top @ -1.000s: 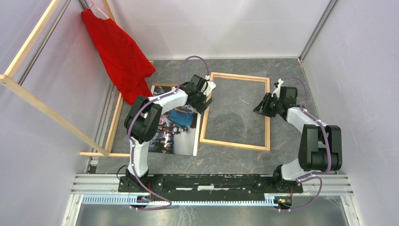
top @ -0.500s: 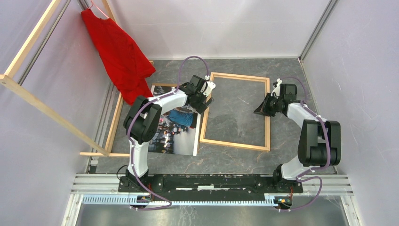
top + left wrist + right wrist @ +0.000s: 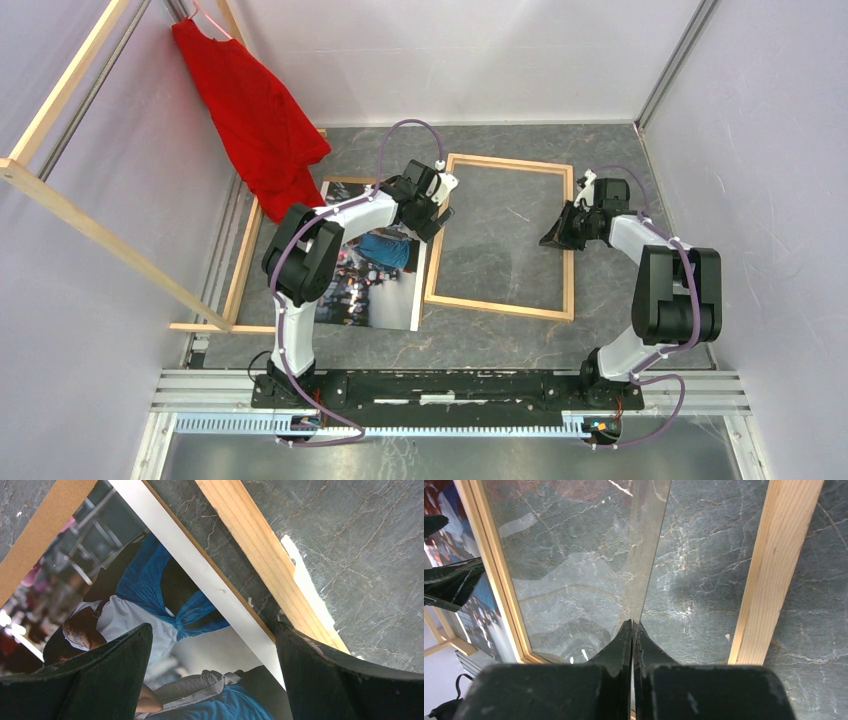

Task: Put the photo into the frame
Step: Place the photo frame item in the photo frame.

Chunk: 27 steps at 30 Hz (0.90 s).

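The photo (image 3: 375,285) lies face up on the table, left of the frame (image 3: 505,162), and rests on a brown backing board (image 3: 348,182). My left gripper (image 3: 441,216) is open just above the photo's right edge, beside the frame's left bar. In the left wrist view its jaws straddle the photo (image 3: 150,580), with the frame bar (image 3: 250,545) just beyond it. My right gripper (image 3: 553,238) is inside the frame near its right bar. In the right wrist view it (image 3: 632,630) is shut on the edge of a clear pane (image 3: 649,555), which stands tilted up from the frame (image 3: 774,570).
A red garment (image 3: 255,110) hangs from a wooden rack (image 3: 90,230) at the far left. The rack's base bars (image 3: 240,270) lie beside the photo. Grey walls enclose the table on three sides.
My right wrist has shifted slightly toward the far side, and its gripper has closed on the clear pane. The left arm, the photo and the frame have not moved.
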Each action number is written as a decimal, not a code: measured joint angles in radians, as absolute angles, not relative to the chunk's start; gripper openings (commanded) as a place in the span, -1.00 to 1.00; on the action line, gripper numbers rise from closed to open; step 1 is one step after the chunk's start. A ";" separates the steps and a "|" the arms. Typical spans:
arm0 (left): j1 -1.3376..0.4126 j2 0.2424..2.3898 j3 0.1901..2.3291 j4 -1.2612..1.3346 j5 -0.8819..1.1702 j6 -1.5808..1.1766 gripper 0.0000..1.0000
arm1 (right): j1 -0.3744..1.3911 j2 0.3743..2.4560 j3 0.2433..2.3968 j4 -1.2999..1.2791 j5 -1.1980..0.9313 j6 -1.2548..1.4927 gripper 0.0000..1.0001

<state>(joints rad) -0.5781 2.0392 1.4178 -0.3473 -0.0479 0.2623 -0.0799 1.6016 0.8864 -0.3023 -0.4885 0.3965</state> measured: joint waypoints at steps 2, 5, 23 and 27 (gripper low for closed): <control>-0.578 2.039 1.417 -0.347 -0.048 0.262 0.95 | -0.081 1.613 0.886 -0.306 -0.485 0.389 -1.00; -0.578 2.039 1.417 -0.346 -0.048 0.262 0.95 | -0.084 1.627 0.886 -0.310 -0.480 0.380 -1.00; -0.578 2.037 1.414 -0.343 -0.047 0.262 0.95 | -0.087 1.687 0.922 -0.332 -0.482 0.382 -1.00; -0.576 2.035 1.412 -0.343 -0.048 0.263 0.95 | -0.087 1.703 0.947 -0.336 -0.494 0.387 -1.00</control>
